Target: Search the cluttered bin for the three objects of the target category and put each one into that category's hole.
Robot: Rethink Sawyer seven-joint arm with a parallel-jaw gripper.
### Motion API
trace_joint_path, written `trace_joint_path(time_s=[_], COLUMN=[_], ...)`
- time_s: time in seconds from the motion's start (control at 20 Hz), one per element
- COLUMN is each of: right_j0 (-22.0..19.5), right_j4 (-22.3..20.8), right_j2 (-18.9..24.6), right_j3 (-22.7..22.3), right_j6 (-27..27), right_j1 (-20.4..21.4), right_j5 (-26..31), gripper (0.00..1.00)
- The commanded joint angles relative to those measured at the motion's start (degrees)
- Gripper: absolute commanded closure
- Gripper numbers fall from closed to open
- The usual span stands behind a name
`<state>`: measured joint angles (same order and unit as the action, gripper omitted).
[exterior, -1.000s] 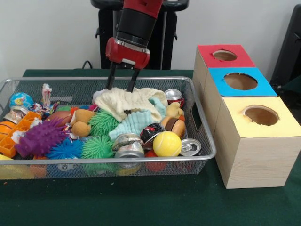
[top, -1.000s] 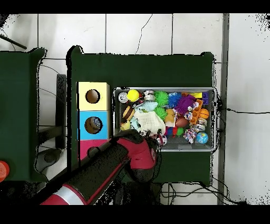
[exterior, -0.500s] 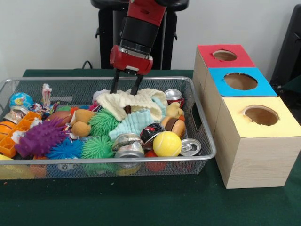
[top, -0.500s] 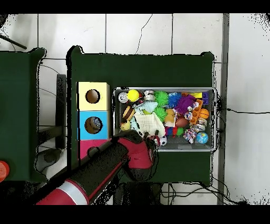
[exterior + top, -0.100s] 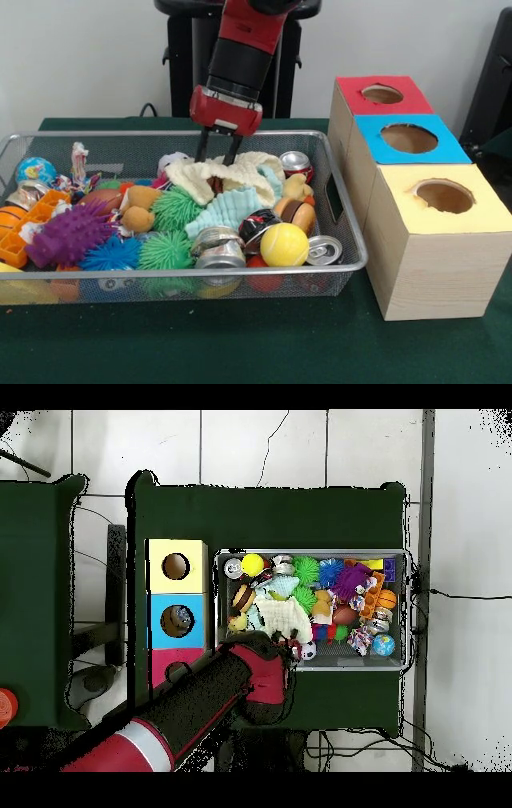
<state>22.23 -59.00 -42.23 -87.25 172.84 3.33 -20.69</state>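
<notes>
Front view: we see the red and black gripper point(image 5: 220, 158) poised at the far side of the silver wire-mesh bin point(image 5: 344, 232), its two dark fingers point(image 5: 203, 147) spread a little apart, tips pushed down into the crumpled cream knitted cloth point(image 5: 210, 176) and pinching nothing we can make out. Which category is wanted we cannot tell; our guess is the drink cans. A silver-topped red can point(image 5: 295, 163) lies just beside the cloth's right edge, a crushed silver can point(image 5: 218, 248) and an upended silver can point(image 5: 324, 250) sit near the front rim, the latter beside the yellow tennis ball point(image 5: 284, 244).

From overhead, we find the arm covering the bin's near edge, so the fingertips are hidden there. The row of boxes, red-topped point(image 5: 381, 95), blue-topped point(image 5: 408, 138) and yellow-topped point(image 5: 444, 197), stands just beside the bin.

Risks, as we judge them: the loose knit could snag on a finger and drag out, tumbling the pale teal ridged toy point(image 5: 227, 210) and green spiky ball point(image 5: 174, 210) over the cans. A closing grip here would likely take cloth, not a can. Crushed cans may also slip from the fingers.
</notes>
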Motion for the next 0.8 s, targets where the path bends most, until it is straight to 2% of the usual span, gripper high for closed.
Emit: trace_joint_path(time_s=[0.05,0.25,0.35,0.6,0.7,0.8], right_j0=[-2.53,-0.85,-0.25,0.08,1.48,3.60], right_j4=[13.71,16.05,15.43,16.97,11.69,-0.61], right_j2=[6.78,4.31,3.84,2.59,2.25,3.29], right_j3=[1.28,1.94,2.59,1.36,-0.17,-2.07], right_j6=[-25.25,-24.31,-22.90,-22.96,-18.67,-8.24], right_j1=[-6.24,-8.29,-8.83,-8.34,-4.68,1.94], right_j5=[-16.20,-15.97,-14.61,-15.85,-12.10,-6.57], gripper=[1.00,1.00,1.00,1.00,1.00,1.00])
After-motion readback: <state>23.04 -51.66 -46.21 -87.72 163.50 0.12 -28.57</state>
